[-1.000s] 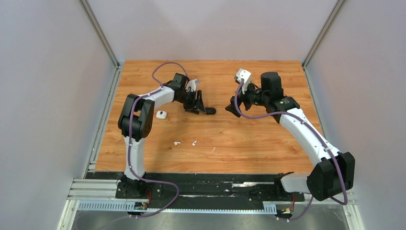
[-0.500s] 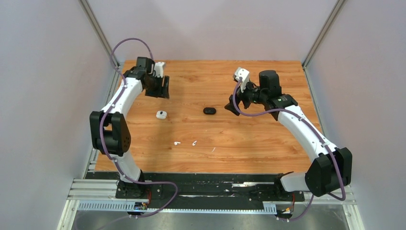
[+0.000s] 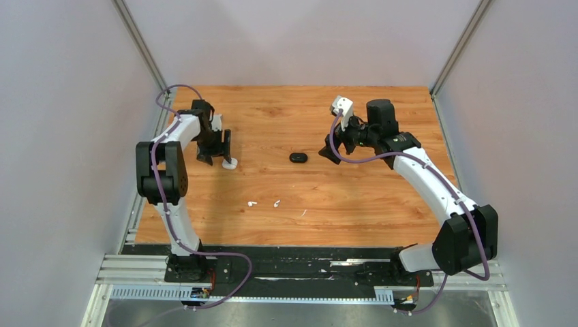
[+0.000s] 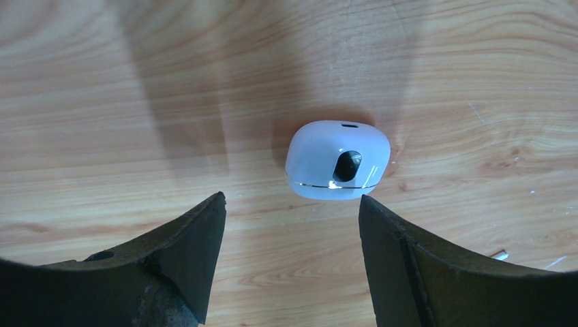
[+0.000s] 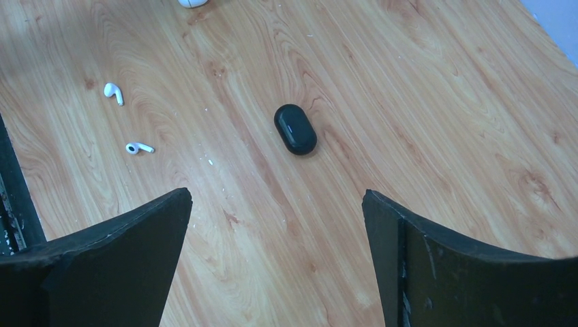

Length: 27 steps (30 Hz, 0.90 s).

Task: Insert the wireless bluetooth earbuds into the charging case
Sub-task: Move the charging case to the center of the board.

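The charging case (image 4: 338, 168) is a small white rounded shell with a thin seam and a dark oval mark, lying shut on the wooden table. My left gripper (image 4: 292, 204) hangs open just short of it, apart from it, the case nearer the right finger. From above, the left gripper (image 3: 217, 154) sits beside the case (image 3: 230, 163) at the left. Two white earbuds (image 3: 252, 203) (image 3: 277, 203) lie loose near the middle front, also seen from the right wrist as one earbud (image 5: 114, 92) and another (image 5: 139, 147). My right gripper (image 5: 276, 197) is open and empty, raised right of centre (image 3: 331, 151).
A black oval case (image 3: 298, 157) lies mid-table between the arms, in the right wrist view (image 5: 295, 129) ahead of the jaws. A thin white fleck (image 3: 303, 212) lies right of the earbuds. Grey walls enclose the table (image 3: 382, 197) on three sides.
My left arm swung from the black oval case at the centre out to the back left, then came down beside the white case, jaws widening. The right arm barely moved.
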{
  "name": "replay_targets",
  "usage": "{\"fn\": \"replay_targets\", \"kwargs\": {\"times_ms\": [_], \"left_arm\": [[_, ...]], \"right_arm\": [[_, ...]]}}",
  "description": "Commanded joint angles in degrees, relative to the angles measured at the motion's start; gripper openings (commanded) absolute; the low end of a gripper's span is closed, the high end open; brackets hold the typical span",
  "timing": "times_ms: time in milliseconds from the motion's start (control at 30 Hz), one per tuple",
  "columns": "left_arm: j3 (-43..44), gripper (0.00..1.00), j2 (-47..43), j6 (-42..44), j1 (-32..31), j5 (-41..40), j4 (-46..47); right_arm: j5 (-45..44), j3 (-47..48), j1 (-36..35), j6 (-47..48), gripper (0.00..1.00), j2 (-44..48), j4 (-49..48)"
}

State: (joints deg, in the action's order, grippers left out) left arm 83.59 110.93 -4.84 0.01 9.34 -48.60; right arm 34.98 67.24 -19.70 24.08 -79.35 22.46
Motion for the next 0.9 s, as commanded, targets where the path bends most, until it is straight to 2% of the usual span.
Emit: {"fn": "replay_targets", "kwargs": {"times_ms": [0,267,400,600,633,700,867], "left_arm": [[0.32,0.79,1.45,-6.15,-0.19,2.63,-1.10],[0.45,0.78,5.24,-13.29,-0.19,7.64,1.15],[3.39,0.73,8.25,-13.68,-1.61,8.71,1.08],[9.66,0.56,13.80,-10.19,-7.18,8.48,1.18],[10.50,0.45,14.23,-9.53,-7.86,8.71,1.25],[12.69,0.35,15.55,-6.26,-9.91,9.62,1.55],[19.10,0.28,19.17,0.95,-14.34,10.92,0.46]], "right_arm": [[0.50,1.83,-0.07,-0.08,0.98,1.08,-0.84],[0.43,1.17,-0.07,-0.52,0.98,1.35,-0.42],[0.48,1.80,-0.12,-0.52,0.98,0.74,-0.19],[0.38,2.10,-0.07,-0.40,0.98,0.29,-0.14],[0.25,2.03,-0.07,-0.21,0.98,0.40,-0.13],[0.02,1.78,-0.07,0.17,0.98,0.54,-0.16],[-0.31,0.65,-0.07,1.23,0.97,1.18,-0.21]]}}
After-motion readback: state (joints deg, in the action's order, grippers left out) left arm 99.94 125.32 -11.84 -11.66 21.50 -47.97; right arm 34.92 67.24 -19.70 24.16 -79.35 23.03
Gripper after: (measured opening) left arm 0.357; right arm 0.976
